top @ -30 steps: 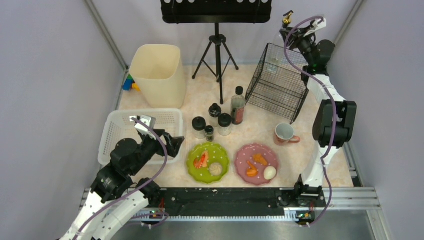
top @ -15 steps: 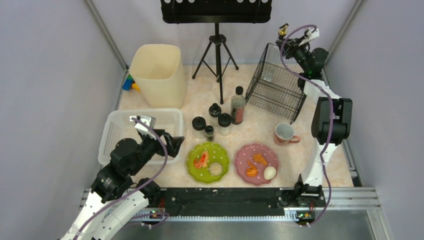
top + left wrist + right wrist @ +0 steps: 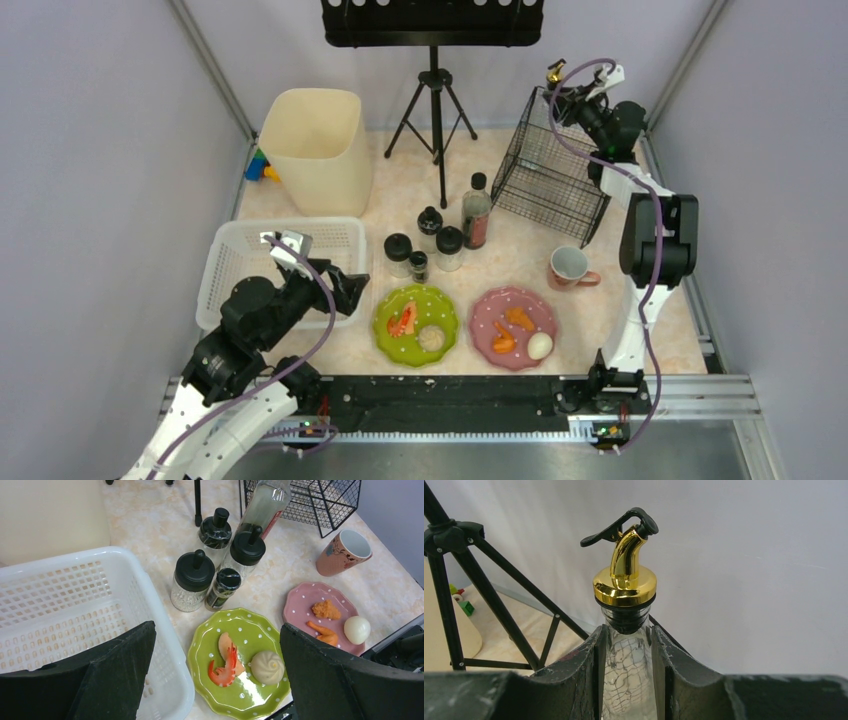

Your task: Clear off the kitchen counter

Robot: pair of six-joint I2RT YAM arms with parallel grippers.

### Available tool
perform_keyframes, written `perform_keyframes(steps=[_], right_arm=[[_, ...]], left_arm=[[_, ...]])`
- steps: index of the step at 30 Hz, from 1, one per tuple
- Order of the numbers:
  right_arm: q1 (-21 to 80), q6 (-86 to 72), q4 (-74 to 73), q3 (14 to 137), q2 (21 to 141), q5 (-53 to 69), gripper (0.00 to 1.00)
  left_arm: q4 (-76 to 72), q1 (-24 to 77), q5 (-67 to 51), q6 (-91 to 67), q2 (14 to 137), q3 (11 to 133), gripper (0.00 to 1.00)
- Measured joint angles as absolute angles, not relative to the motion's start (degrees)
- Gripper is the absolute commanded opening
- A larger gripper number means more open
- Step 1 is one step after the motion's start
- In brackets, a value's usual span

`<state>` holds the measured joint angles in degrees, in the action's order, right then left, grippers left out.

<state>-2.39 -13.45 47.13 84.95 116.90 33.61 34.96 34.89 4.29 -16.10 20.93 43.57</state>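
Right gripper [image 3: 628, 645]: you have it clamped on the neck of a glass bottle [image 3: 625, 582] with a gold pourer, held upright.
Change: over the last second the bottle moves down and slightly left above the far edge of the black wire rack [image 3: 553, 170], and now hangs at the rack's far top edge.
Left gripper [image 3: 220, 672]: its jaws are spread wide and hold nothing. It is well apart from the rack on the near-left side and has not shifted.
Kitchen counter [image 3: 590, 315]: it lies under the rack and spreads out on every side of it. It carries a mug [image 3: 570, 267] just in front of the rack, and jars [image 3: 430, 245] and two plates of food further out to the near left.
Meaning: you look to be stowing the bottle in the rack. That would be one item dealt with, and most of the clearing remains.
Watch: whether the base clears the rack's top wires cannot be told from these views.
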Motion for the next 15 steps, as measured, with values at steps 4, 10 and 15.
perform_keyframes(steps=[4, 10, 15], right_arm=[[-2.13, -12.67, 47.42, 84.75, 116.90, 33.26, 0.32], [-1.85, -11.99, 48.07, 84.18, 116.90, 32.25, 0.49], [-1.72, -11.97, 48.75, 83.18, 116.86, 31.09, 0.57]], left_arm=[[34.96, 34.89, 4.27, -16.10, 20.91, 43.57, 0.98], [34.96, 34.89, 4.10, -16.10, 20.91, 43.57, 0.98], [34.96, 34.89, 4.05, -16.10, 20.91, 43.57, 0.98]])
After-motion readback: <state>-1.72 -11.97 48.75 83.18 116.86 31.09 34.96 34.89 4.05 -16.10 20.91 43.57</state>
